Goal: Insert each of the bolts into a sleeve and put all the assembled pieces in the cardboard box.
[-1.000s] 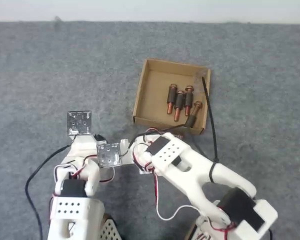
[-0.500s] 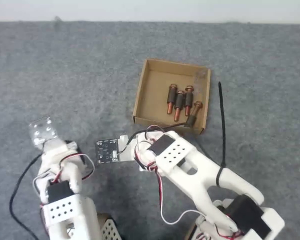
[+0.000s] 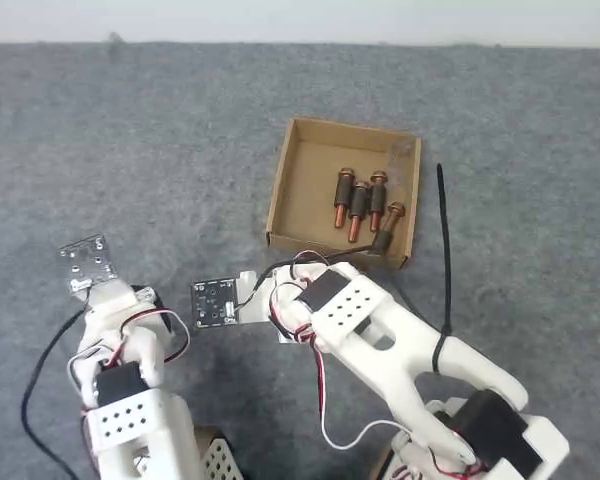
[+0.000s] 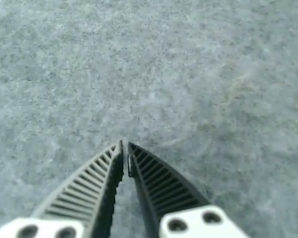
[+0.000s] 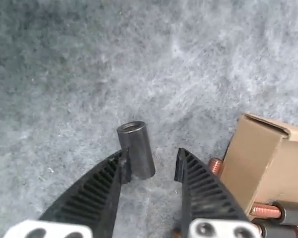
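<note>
A dark sleeve (image 5: 136,148) lies on the grey carpet between the fingers of my right gripper (image 5: 151,161), which is open around it without touching. A copper bolt (image 5: 216,165) peeks out beside the outer corner of the cardboard box (image 5: 268,158), partly hidden by one finger. In the high view the cardboard box (image 3: 295,190) holds several bolts in sleeves (image 3: 360,205). My right arm (image 3: 340,305) sits just in front of the box and covers its gripper. My left gripper (image 4: 125,146) is shut and empty over bare carpet; the left arm (image 3: 115,330) is at the lower left.
A black cable (image 3: 444,250) runs along the box's right side to the right arm. Grey carpet (image 3: 130,140) covers the table, with open room to the left and behind the box.
The left arm has swung leftward, away from the right arm, and then settled. The right arm has shifted slightly.
</note>
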`<state>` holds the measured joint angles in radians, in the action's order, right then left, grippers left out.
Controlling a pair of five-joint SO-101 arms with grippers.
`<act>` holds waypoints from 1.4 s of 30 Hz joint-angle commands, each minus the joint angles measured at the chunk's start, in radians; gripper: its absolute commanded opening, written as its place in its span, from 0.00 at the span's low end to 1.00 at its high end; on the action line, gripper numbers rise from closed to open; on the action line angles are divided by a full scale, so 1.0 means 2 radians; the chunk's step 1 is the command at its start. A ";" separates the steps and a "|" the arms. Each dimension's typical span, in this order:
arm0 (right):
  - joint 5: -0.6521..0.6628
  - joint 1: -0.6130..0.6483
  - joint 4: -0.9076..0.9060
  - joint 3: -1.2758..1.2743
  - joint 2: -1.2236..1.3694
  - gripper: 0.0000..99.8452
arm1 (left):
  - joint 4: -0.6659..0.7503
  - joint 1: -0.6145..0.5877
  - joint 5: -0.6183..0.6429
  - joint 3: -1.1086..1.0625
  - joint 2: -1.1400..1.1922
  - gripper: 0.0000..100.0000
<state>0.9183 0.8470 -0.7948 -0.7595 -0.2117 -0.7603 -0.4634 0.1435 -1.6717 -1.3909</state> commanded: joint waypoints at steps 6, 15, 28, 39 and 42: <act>0.002 -0.017 0.057 0.014 0.064 0.13 | 0.014 0.002 -0.006 0.003 -0.008 0.01; 0.002 -0.018 0.059 0.014 0.069 0.13 | 0.014 0.002 -0.006 0.003 -0.008 0.01; -0.001 -0.023 0.057 0.031 0.119 0.12 | 0.014 0.002 -0.006 0.003 -0.008 0.01; -0.075 -0.056 0.016 0.055 0.102 0.01 | 0.039 0.003 -0.004 -0.005 -0.008 0.01; -0.127 -0.083 -0.014 0.077 0.072 0.01 | 0.041 0.003 -0.004 -0.005 -0.008 0.01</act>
<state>0.7572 0.7472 -0.7718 -0.6720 0.0153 -0.7112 -0.4634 0.1435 -1.6932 -1.3909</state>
